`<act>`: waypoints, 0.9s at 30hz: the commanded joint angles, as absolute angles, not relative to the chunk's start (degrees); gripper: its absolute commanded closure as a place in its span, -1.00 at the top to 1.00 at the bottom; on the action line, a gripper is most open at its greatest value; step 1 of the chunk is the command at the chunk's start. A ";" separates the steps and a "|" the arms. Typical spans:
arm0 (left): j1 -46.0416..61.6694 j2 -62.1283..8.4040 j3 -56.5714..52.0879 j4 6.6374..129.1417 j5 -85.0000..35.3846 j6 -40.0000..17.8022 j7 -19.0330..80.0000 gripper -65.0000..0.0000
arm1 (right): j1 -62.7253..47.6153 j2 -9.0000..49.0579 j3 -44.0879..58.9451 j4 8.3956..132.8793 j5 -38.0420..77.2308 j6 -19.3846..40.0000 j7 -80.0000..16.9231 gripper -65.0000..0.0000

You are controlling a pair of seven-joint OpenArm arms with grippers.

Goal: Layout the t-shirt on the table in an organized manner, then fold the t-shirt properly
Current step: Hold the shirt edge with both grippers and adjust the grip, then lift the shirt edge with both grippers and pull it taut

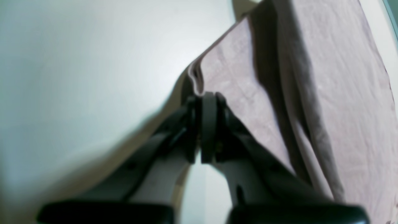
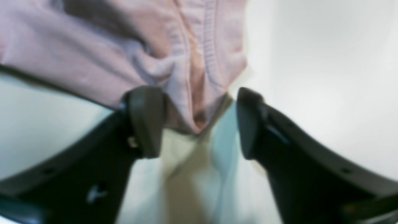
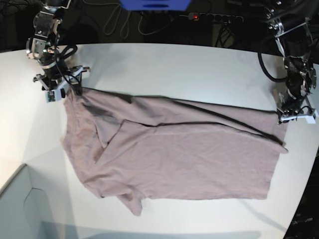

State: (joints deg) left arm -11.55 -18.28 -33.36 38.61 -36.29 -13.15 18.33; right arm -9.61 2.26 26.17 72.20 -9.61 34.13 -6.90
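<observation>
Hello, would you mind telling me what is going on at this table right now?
A two-armed robot is laying out a mauve t-shirt on the white table. The left gripper is shut on the shirt's edge at one end. The right gripper is at the ribbed neckline at the other end, jaws open on either side of the fabric. The shirt lies spread between them, with a long fold across its upper part and one sleeve tucked over.

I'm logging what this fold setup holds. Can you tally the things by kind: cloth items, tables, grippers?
T-shirt: 1
Table: 1
Grippers: 2, the left gripper shut on the t-shirt's edge, the right gripper open around the neckline
Total: 4
</observation>
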 commanded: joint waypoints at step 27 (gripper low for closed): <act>-11.82 -21.67 -33.71 73.98 -36.35 -11.91 30.64 -1.00 | 6.81 7.16 23.25 96.40 -9.19 34.42 -22.11 -1.00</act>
